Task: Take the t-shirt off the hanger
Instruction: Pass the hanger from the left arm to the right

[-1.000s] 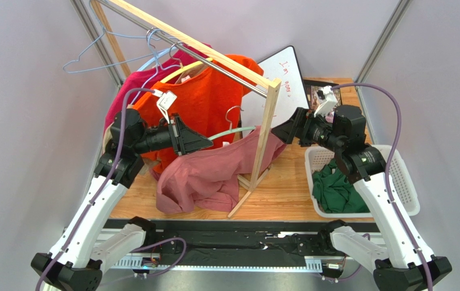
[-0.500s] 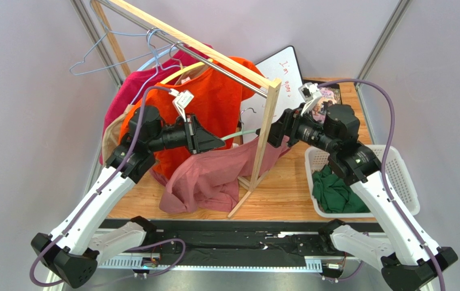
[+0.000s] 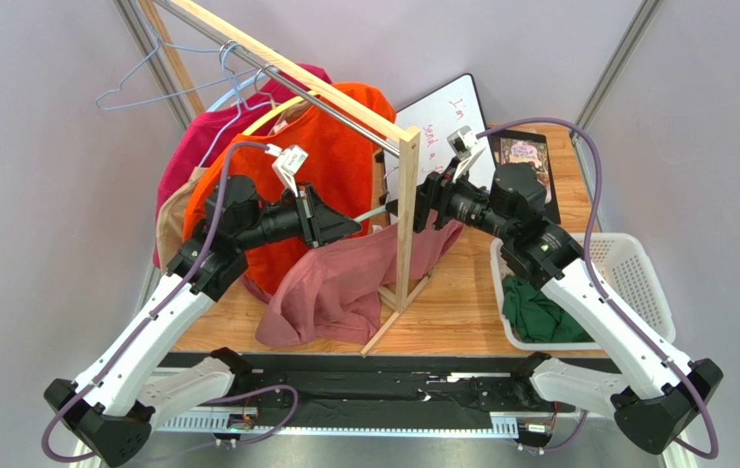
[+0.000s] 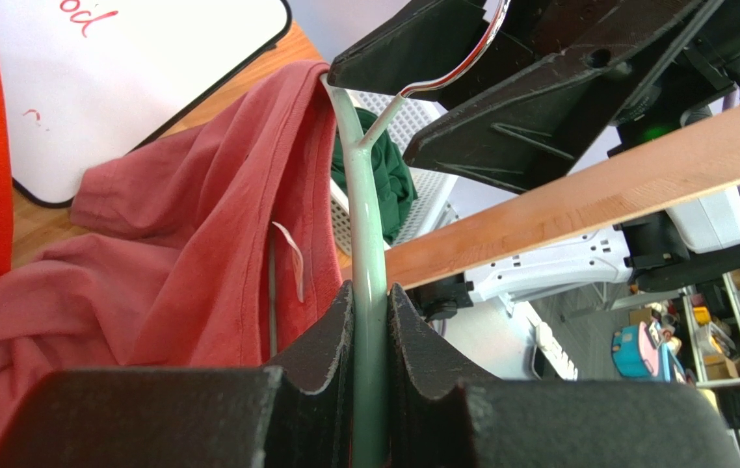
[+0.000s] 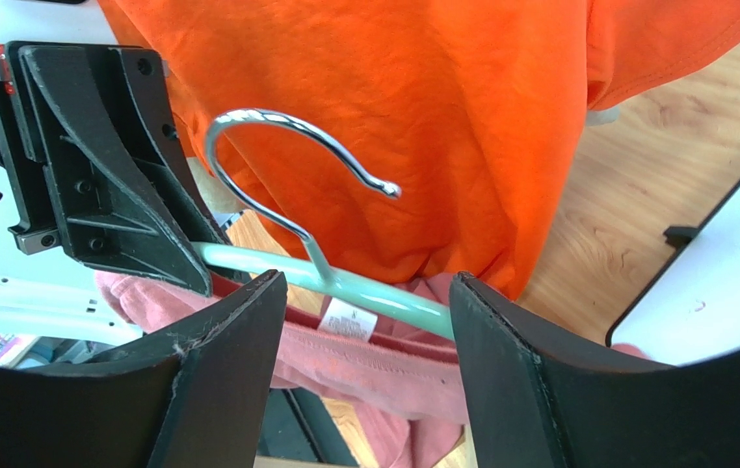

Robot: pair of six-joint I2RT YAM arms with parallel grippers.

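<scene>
limply, the dusty-pink t-shirt [image 3: 330,292] droops off its mint hanger [image 4: 367,244].

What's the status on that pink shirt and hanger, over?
Left gripper shut on mint hanger. Right gripper open, astride the hanger. Pink t-shirt draped on it. Wooden rack post stands by the right gripper's fingers.

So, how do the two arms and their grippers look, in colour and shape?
The left arm and the right arm have white links with black joints and bases. A lilac cable loops along each. The left gripper and the right gripper are matte black, with broad wedge-shaped fingers. A small white unit sits on each wrist.
</scene>
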